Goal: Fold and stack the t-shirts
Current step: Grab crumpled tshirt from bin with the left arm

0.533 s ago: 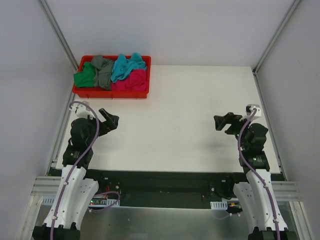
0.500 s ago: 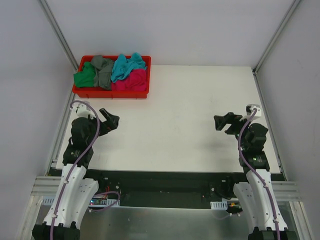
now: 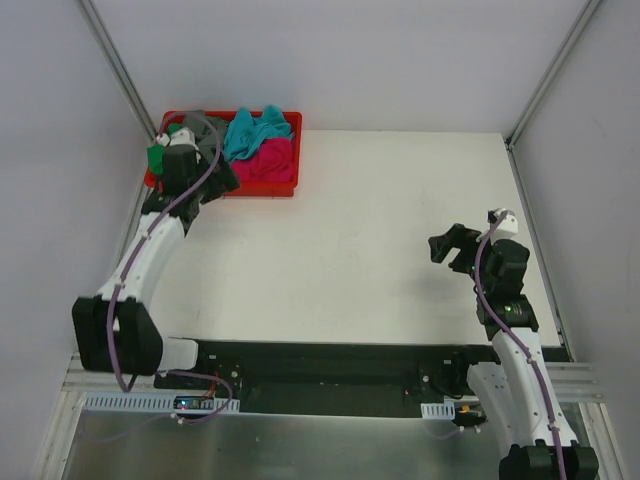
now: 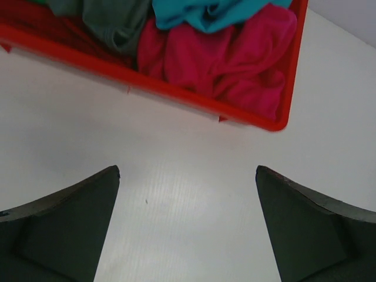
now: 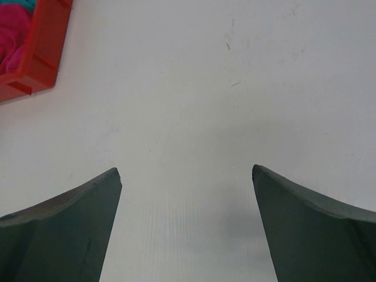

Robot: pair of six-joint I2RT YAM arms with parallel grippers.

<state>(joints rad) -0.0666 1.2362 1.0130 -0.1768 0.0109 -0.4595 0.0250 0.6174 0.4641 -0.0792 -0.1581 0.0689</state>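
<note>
Four crumpled t-shirts lie in a red bin (image 3: 270, 188) at the table's far left: green (image 3: 157, 160), grey (image 3: 205, 130), teal (image 3: 255, 130) and magenta-pink (image 3: 268, 160). My left gripper (image 3: 222, 180) is open and empty, over the bin's front wall near the grey shirt; the arm hides part of the green shirt. The left wrist view shows its open fingers (image 4: 187, 171) above bare table just short of the bin wall (image 4: 176, 89), with the magenta (image 4: 235, 59), teal (image 4: 211, 12) and grey (image 4: 111, 23) shirts beyond. My right gripper (image 3: 446, 246) is open and empty over the table's right side, also in its wrist view (image 5: 185, 171).
The white table (image 3: 360, 230) is bounded by grey walls left, right and behind, with metal rails along the side edges. The bin's corner (image 5: 41, 53) shows at the top left of the right wrist view.
My left arm has stretched forward from near its base to the front of the red bin. My right arm has shifted only slightly. Both grippers stay open.
</note>
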